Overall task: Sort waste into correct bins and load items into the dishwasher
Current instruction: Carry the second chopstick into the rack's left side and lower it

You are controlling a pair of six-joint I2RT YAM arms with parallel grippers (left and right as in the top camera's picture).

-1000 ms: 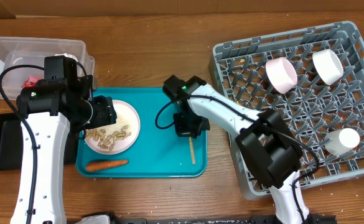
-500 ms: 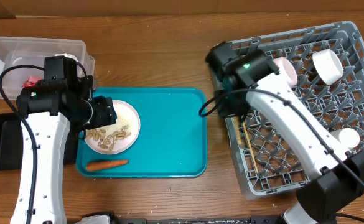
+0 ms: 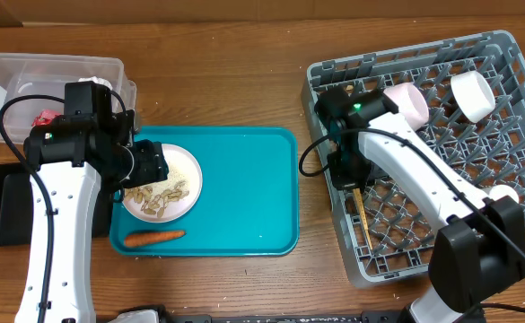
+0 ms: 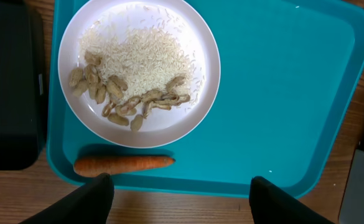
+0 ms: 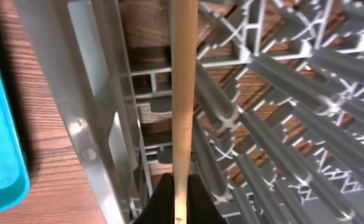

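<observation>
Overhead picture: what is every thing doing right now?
left fingers, open, holding nothing
right fingers, shut on the chopstick
chopstick, gripped, pointing into the dish rack
plate, on teal tray, holding rice and nut scraps
carrot, lying on the tray beside the plate
corner bowl, tilted in the rack

Plate (image 4: 188, 118) on tray (image 3: 244, 197), left of rack (image 3: 361, 266)

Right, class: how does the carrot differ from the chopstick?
The carrot is orange and thicker; the chopstick is pale wood and thin. The carrot lies untouched on the teal tray; the chopstick is gripped by the right gripper over the grey rack. Both are elongated.
</observation>
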